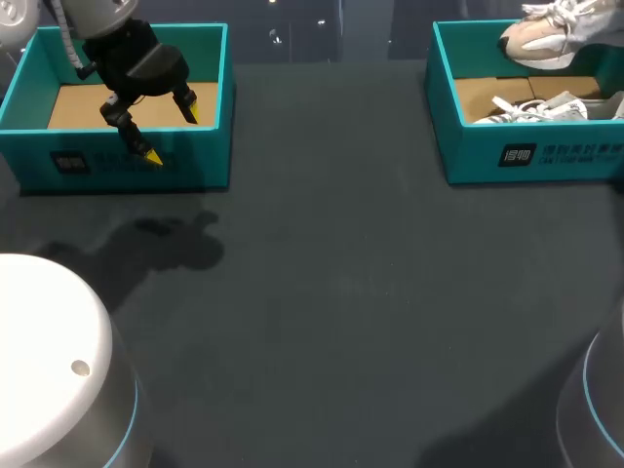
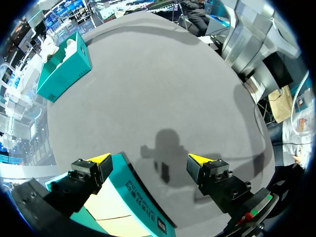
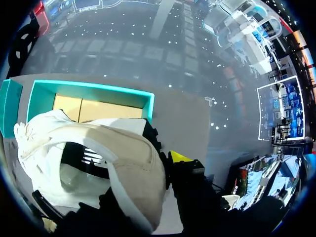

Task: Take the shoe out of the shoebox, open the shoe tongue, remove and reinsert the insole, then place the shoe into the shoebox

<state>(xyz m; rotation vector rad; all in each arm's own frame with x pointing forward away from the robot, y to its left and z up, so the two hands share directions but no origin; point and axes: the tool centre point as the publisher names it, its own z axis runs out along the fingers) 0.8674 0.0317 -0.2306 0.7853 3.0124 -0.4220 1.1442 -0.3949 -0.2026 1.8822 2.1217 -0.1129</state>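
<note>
A beige and white shoe (image 1: 546, 37) hangs above the right teal shoebox (image 1: 526, 156), partly cut off by the view's edge. In the right wrist view, my right gripper (image 3: 133, 177) is shut on this shoe (image 3: 98, 158). One yellow fingertip (image 3: 180, 157) shows beside the shoe's heel and the other is hidden behind the shoe. A second white shoe (image 1: 541, 107) lies in that box. My left gripper (image 1: 174, 132) hangs open over the front wall of the left teal shoebox (image 1: 117, 166), holding nothing. Its fingers (image 2: 101, 160) straddle that wall (image 2: 143, 197).
The left box shows a bare cardboard floor (image 1: 88, 105). The dark tabletop (image 1: 341, 292) stretches between the two boxes. My arms' rounded links show at the near corners. From the left wrist, the right box (image 2: 64, 69) sits far across the table.
</note>
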